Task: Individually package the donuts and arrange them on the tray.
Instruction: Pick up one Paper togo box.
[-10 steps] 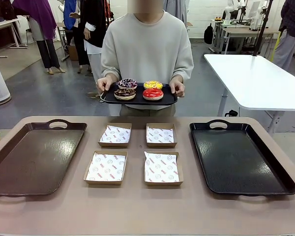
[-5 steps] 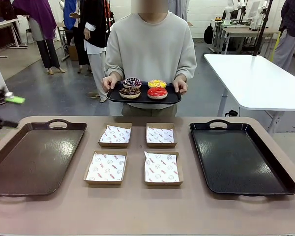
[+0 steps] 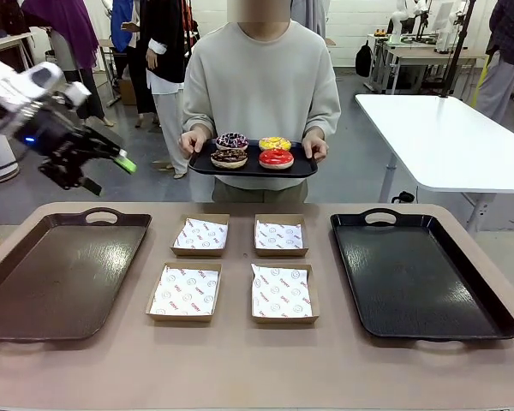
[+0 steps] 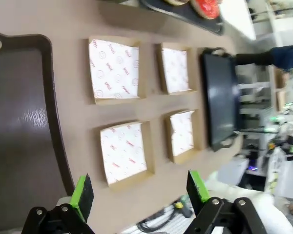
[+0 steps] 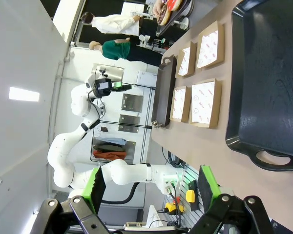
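A person at the far side holds a small black serving tray point(image 3: 253, 169) with the donuts: a sprinkled one point(image 3: 232, 140), a yellow one point(image 3: 275, 144), a chocolate one point(image 3: 230, 157) and a red one point(image 3: 276, 158). My left gripper point(image 3: 110, 174) hangs open in the air at the far left, above the brown tray point(image 3: 60, 274) and well short of the donuts. In the left wrist view its gripper point(image 4: 139, 192) has nothing between the green pads point(image 4: 82, 196). My right gripper point(image 5: 151, 187) is open and empty, near the black tray point(image 5: 273, 83).
Four paper-lined cardboard boxes sit in the table's middle: back left point(image 3: 200, 235), back right point(image 3: 280, 235), front left point(image 3: 185, 292), front right point(image 3: 281, 294). A black tray point(image 3: 420, 274) lies at the right. A white table point(image 3: 445, 137) stands behind.
My left arm has risen into the front view from the left edge, moving up and to the right. The person's donut tray has shifted only slightly.
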